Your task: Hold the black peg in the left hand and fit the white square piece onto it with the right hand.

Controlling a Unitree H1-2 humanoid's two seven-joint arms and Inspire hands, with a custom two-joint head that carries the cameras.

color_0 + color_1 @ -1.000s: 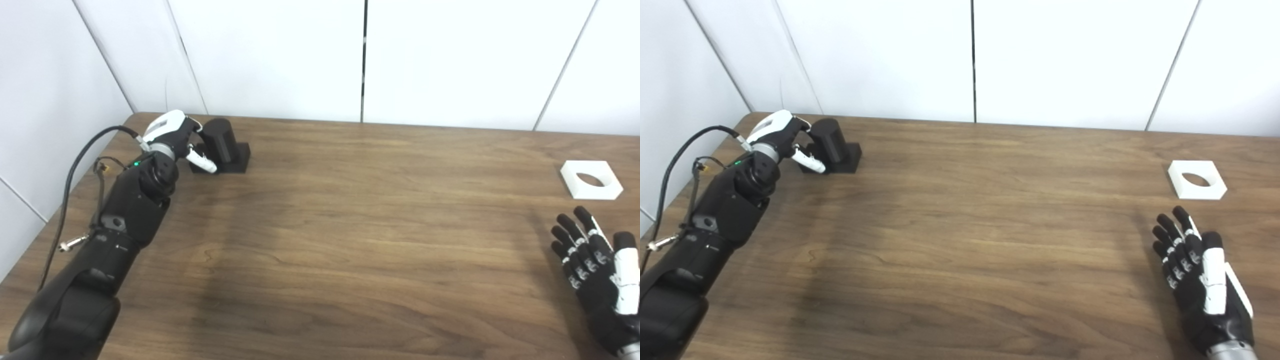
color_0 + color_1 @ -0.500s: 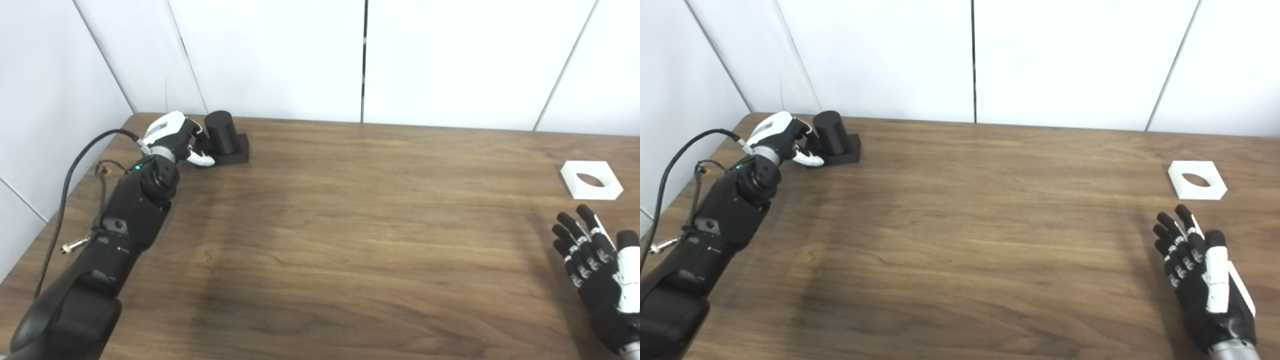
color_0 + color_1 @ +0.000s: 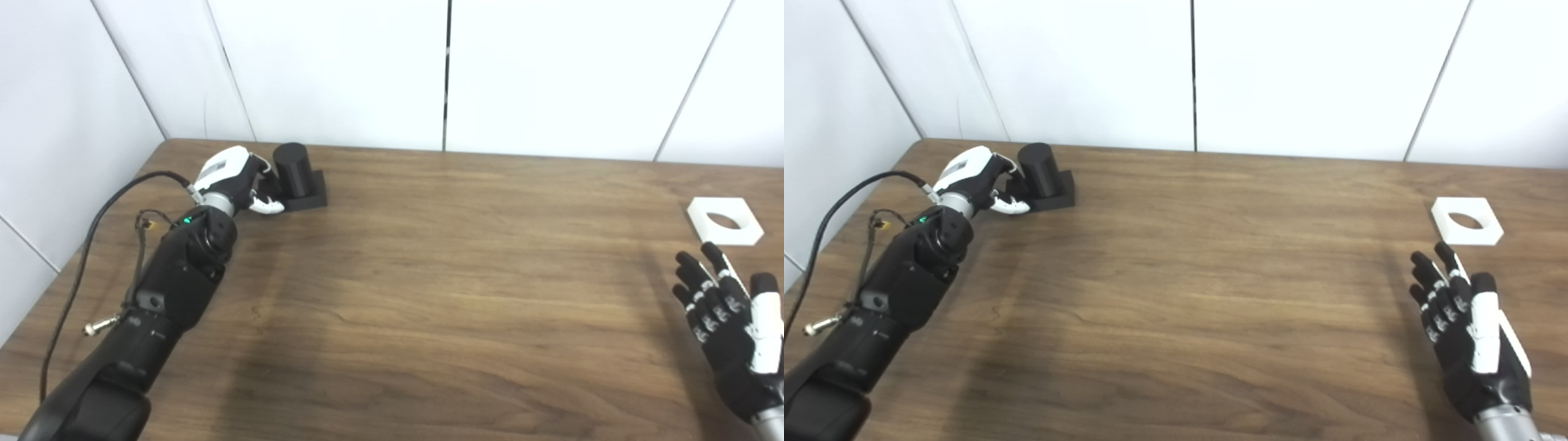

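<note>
The black peg [image 3: 293, 170] is a short cylinder standing upright on a square black base, at the far left of the table. My left hand [image 3: 236, 184] is closed on the left edge of that base, with the thumb in front. The white square piece [image 3: 724, 220], with a round hole in it, lies flat near the table's right edge. My right hand [image 3: 729, 318] is open with fingers spread, holding nothing, a short way in front of the white piece and apart from it.
The brown wooden table [image 3: 429, 275] has white wall panels along its back and left sides. A black cable [image 3: 98, 214] loops beside my left forearm near the table's left edge.
My left hand has closed on the peg's base and carried it to the right; the peg stayed upright. My right hand has moved slightly toward the white piece.
</note>
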